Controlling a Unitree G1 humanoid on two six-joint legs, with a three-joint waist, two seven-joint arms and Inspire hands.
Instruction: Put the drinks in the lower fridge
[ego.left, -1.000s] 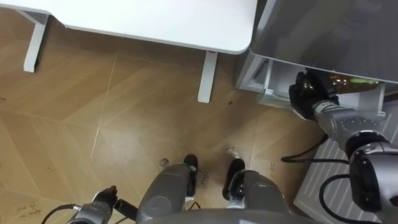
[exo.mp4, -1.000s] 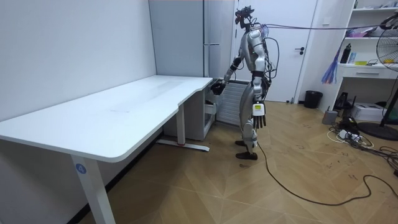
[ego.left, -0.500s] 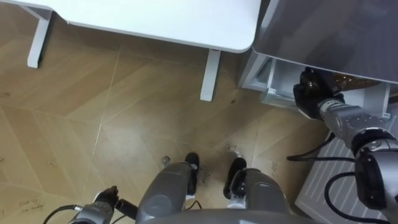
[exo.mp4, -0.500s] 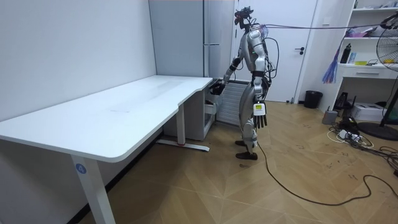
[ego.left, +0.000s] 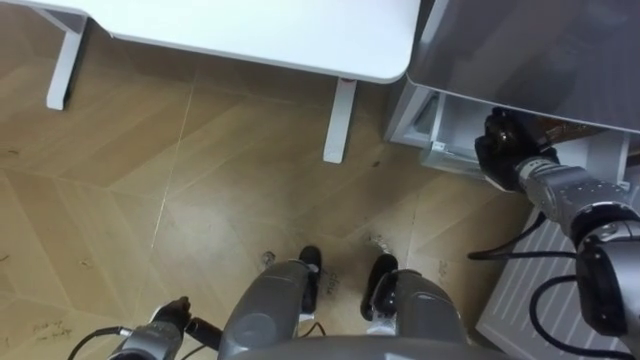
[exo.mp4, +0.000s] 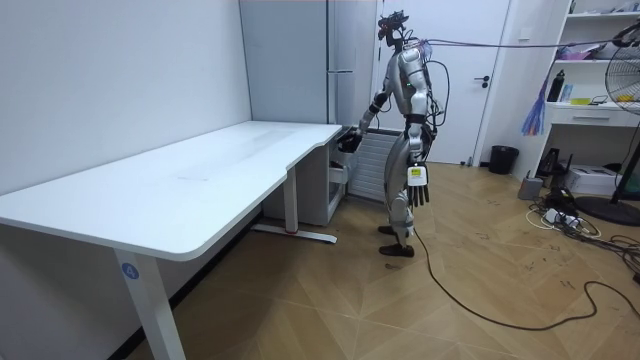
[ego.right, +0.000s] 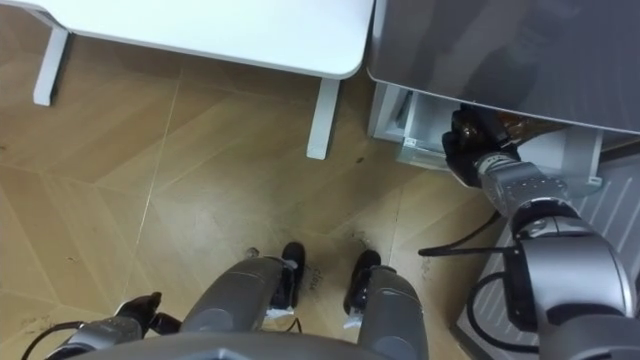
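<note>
**Right hand at the mouth of the lower fridge, its grip hidden**

The robot is standing upright on the wood floor (ego.left: 200, 200), at the end of the white desk (ego.left: 260, 30) where it meets the tall grey fridge (ego.left: 540, 50). It is looking down past its own knees.

Its right arm is reaching forward from the lower right of the eye views, and the dark right hand (ego.left: 503, 152) is sitting in the opening of the lower fridge (ego.left: 432, 130), whose pale inner wall is showing beneath the grey front. The fingers are pointing into the compartment and are masked by the back of the hand and the shade inside. They are curled shut, but it cannot be told whether they are wrapped round anything.

Just beyond the hand, inside the opening, a small brownish patch (ego.left: 550, 127) is catching the light. The grey front above is cutting it off, and it is too small to name. Whether it is a drink, and which way its long axis is running, cannot be told.

A white ribbed panel (ego.left: 520, 300) is lying partly out of the picture beside the right forearm.

In the room view the left hand (exo.mp4: 417, 186) is hanging at the robot's side, well apart from the fridge, with its fingers straight, pointing down and holding nothing.
</note>
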